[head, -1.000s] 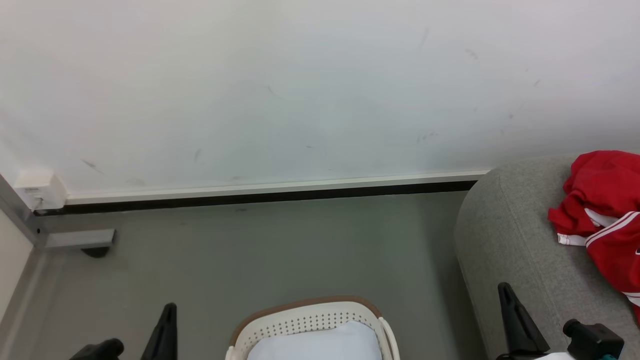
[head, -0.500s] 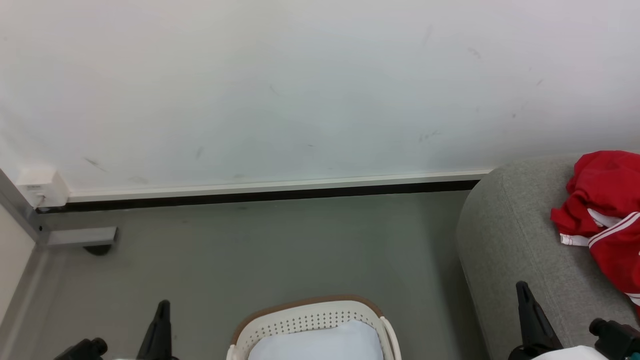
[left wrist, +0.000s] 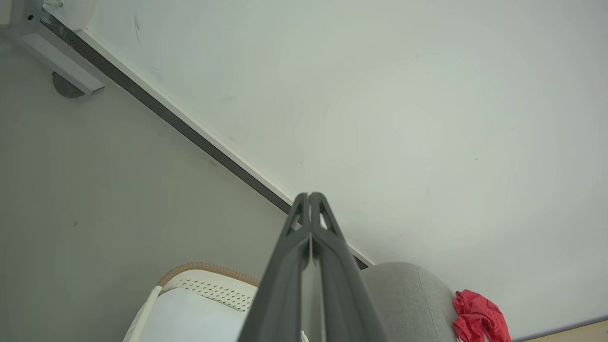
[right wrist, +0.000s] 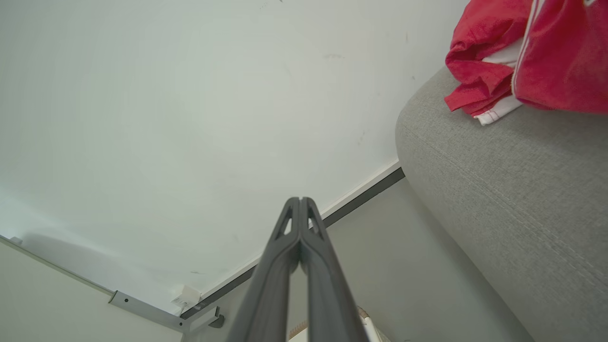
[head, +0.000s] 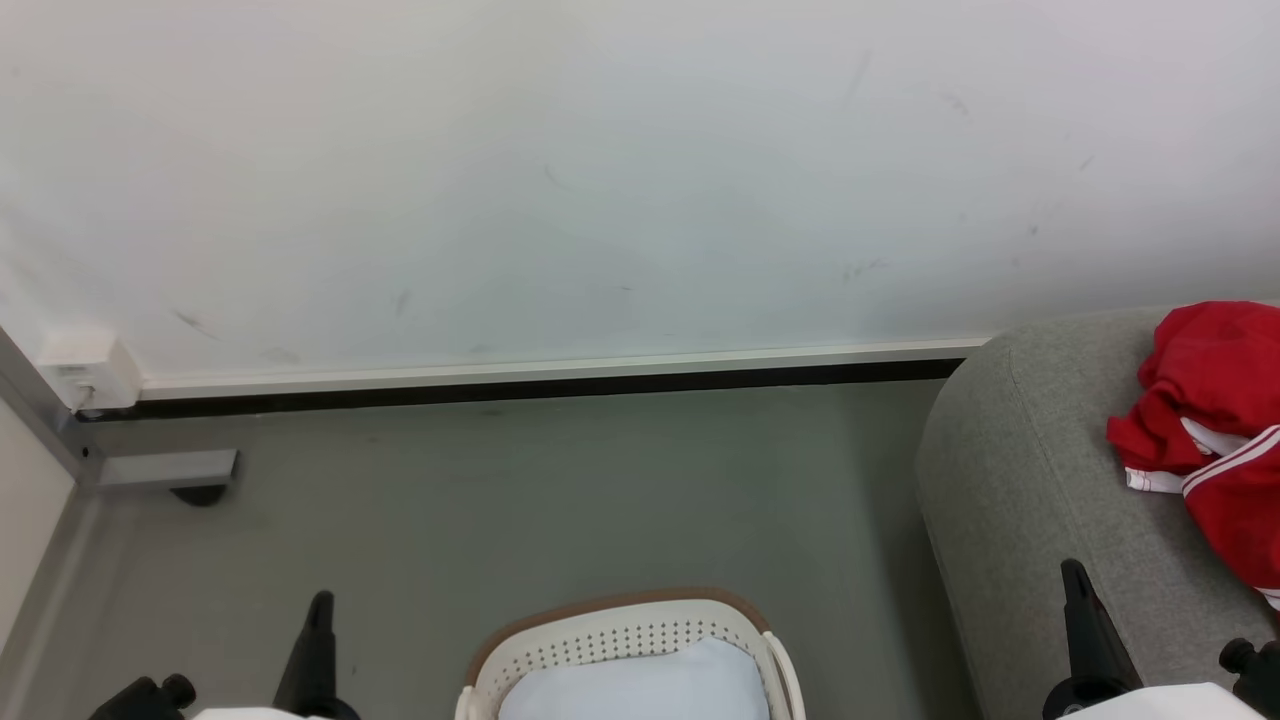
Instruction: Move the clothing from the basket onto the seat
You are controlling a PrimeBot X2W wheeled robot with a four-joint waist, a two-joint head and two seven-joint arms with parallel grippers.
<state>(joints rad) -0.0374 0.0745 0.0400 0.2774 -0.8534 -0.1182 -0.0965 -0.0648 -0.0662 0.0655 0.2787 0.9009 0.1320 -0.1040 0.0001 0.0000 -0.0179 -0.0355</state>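
Note:
The white perforated basket (head: pixel 610 640) with its brown rim sits at the bottom middle of the head view, and a plain white cloth (head: pixel 640 685) lies inside it. Red garments with white stripes (head: pixel 1215 420) lie on the grey seat (head: pixel 1020 470) at the right. My left gripper (head: pixel 318 610) stands shut at the lower left, left of the basket, holding nothing. My right gripper (head: pixel 1077 580) is shut at the lower right, in front of the seat's side. In the left wrist view the shut gripper (left wrist: pixel 309 195) points toward the wall beyond the basket (left wrist: pixel 204 285). The right wrist view shows the shut gripper (right wrist: pixel 300 200) beside the seat (right wrist: pixel 498 180) and red garments (right wrist: pixel 522 52).
A white wall with a black-and-white baseboard (head: pixel 540 385) runs behind the grey floor (head: pixel 550 500). A white box (head: pixel 85 370) and a grey metal bracket (head: pixel 165 468) sit in the left corner. Open floor lies between the basket and the wall.
Both grippers have slid outward in the head view, the right one moving right along the seat's side. The camera has shifted slightly. Basket, cloth and red garments stay put.

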